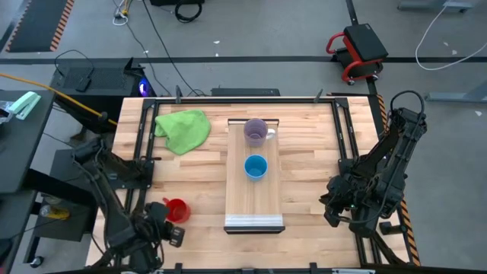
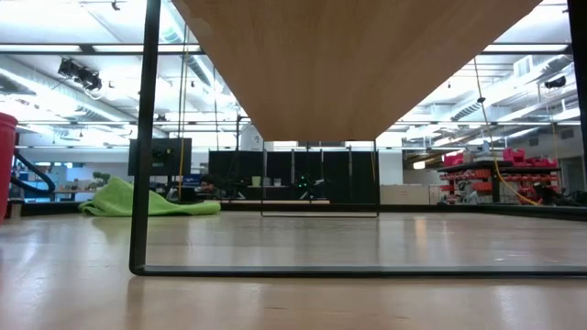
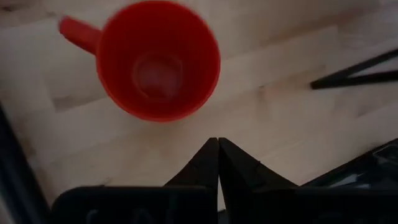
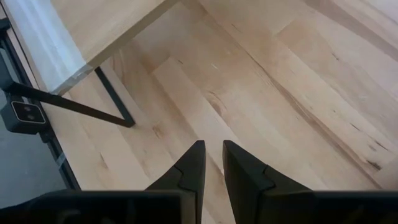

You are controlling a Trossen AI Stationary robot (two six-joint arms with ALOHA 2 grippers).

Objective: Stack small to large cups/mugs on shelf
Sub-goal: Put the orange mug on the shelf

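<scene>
Left gripper point(image 3: 217, 163) — nearest the wrist camera, fingers pressed together tip to tip with nothing between them; it hangs over bare tabletop at the table's near-left corner, just beside the red mug but apart from it.

Red mug point(image 3: 158, 59) — upright, empty, handle sticking out sideways; stands on the table point(image 1: 190, 183) near the left edge, well apart from the shelf. Its side shows at the edge of the low view point(image 2: 7, 165).

Shelf point(image 1: 255, 199) — long narrow light-wood board on a thin black frame, running front to back down the table's middle, grey metal strip at the near end. Its underside fills the top of the low view point(image 2: 353, 64).

Blue cup point(image 1: 256, 167) — no handle, upright, on the shelf about halfway along.

Purple mug point(image 1: 256, 132) — translucent, upright, on the shelf's far end, behind the blue cup and apart from it.

Green cloth point(image 1: 183, 129) — crumpled on the table at the far left, beside the shelf.

Right gripper point(image 4: 210, 163) — fingers slightly parted, grasping nothing; it waits over the table's right side, near the shelf's corner.
</scene>
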